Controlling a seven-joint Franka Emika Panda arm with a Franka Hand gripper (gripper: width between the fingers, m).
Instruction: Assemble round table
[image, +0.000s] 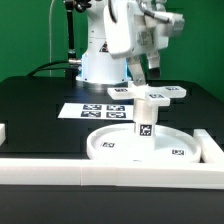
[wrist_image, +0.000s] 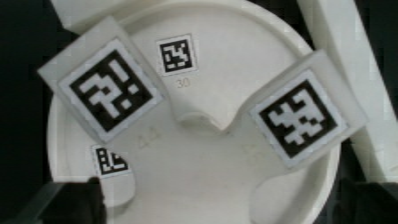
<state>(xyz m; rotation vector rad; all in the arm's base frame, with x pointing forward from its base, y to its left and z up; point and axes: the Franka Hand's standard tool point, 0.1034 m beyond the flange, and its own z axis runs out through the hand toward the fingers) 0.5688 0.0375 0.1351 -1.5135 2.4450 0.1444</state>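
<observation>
The large round disc (image: 112, 146) lies flat at the front of the black table. The short thick leg (image: 144, 121) stands upright on it, with a tag on its side. The flat cross-shaped piece (image: 152, 94) sits level on top of the leg. My gripper (image: 147, 72) hangs just above the cross piece. In the wrist view I look down on the cross piece (wrist_image: 214, 100), whose tagged arms spread over the disc (wrist_image: 222, 25). My gripper (wrist_image: 214, 205) is open, its dark fingers (wrist_image: 63, 198) wide apart with nothing held between them.
The marker board (image: 95, 110) lies behind the disc towards the exterior view's left. A long white border rail (image: 110, 172) runs along the front edge, with rail ends at the left (image: 3, 130) and right (image: 208, 145). The robot base (image: 100, 60) stands at the back.
</observation>
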